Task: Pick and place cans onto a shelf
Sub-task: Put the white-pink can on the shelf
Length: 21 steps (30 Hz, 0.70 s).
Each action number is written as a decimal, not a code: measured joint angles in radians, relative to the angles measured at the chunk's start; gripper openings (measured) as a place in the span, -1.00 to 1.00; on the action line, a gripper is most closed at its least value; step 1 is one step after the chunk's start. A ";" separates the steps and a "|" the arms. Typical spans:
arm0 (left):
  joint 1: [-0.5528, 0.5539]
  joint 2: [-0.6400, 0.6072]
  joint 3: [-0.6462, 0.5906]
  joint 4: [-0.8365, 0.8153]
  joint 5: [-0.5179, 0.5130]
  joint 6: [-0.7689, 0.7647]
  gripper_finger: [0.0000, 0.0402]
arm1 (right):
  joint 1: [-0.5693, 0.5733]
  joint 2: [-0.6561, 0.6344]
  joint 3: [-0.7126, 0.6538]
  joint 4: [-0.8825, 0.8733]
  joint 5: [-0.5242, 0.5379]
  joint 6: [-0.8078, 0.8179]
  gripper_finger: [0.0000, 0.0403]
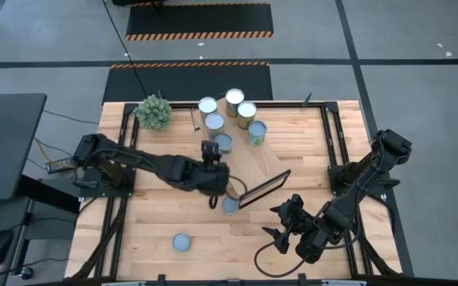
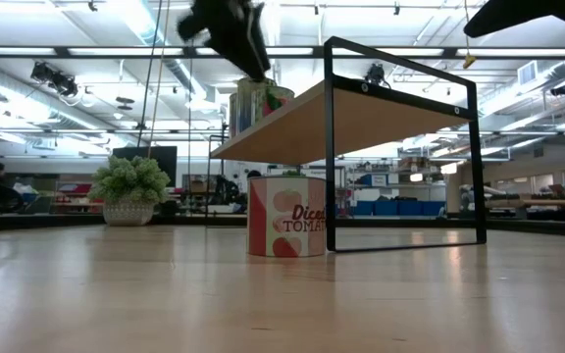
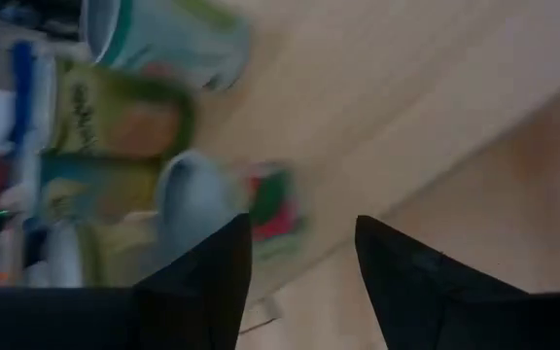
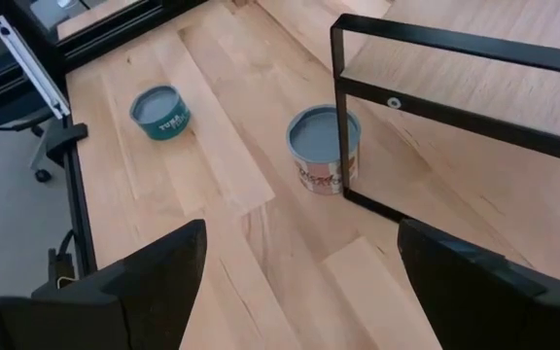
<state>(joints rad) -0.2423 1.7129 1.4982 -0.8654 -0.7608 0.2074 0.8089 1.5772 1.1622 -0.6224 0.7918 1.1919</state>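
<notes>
The slatted wooden surface (image 1: 157, 230) carries the light-wood shelf (image 1: 261, 163) with its dark metal frame (image 1: 265, 189) at the near end; six cans (image 1: 230, 115) cluster on the shelf toward twelve o'clock, beside the spiky green plant ball (image 1: 154, 110) at eleven; the left hand (image 1: 211, 152) hovers above a shelf can (image 1: 223, 143), fingers half apart, gripping nothing; the right hand (image 1: 281, 220) waits at five o'clock, spread wide and empty; a diced-tomato can (image 1: 230, 206) stands against the frame; a teal tuna can (image 1: 181, 242) sits at seven.

Red-and-white tomato can (image 2: 286, 217), teal tuna can (image 4: 160, 112) — light-wood shelf (image 1: 253, 163), black frame, green plant ball (image 1: 154, 110)
</notes>
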 joint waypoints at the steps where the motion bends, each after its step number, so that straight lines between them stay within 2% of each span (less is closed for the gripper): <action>1: -0.017 -0.004 0.001 0.006 0.035 -0.020 -0.06 | 0.000 0.000 0.000 -0.001 0.000 0.004 0.72; 3: -0.050 -0.008 0.001 0.004 0.135 -0.052 -0.10 | 0.000 0.000 0.000 -0.001 0.000 0.006 0.72; 8: -0.101 -0.002 0.001 0.017 0.507 -0.158 -0.25 | 0.000 0.000 0.000 -0.001 -0.005 -0.014 0.72; 10: -0.108 0.009 -0.001 0.012 0.607 -0.223 -0.29 | 0.000 0.000 0.000 0.000 -0.008 -0.025 0.72; 14: -0.122 0.023 -0.072 0.036 0.627 -0.405 -0.29 | -0.002 0.000 0.000 0.001 -0.008 -0.041 0.72; 18: -0.129 0.024 -0.180 0.098 0.632 -0.573 -0.13 | -0.004 0.000 -0.001 0.010 -0.008 -0.042 0.72; 21: -0.125 0.024 -0.242 0.229 0.652 -0.651 0.02 | -0.006 0.000 -0.001 0.022 -0.008 -0.043 0.72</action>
<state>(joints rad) -0.3674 1.7367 1.2565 -0.6360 -0.1089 -0.4436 0.8025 1.5772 1.1614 -0.6005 0.7835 1.1490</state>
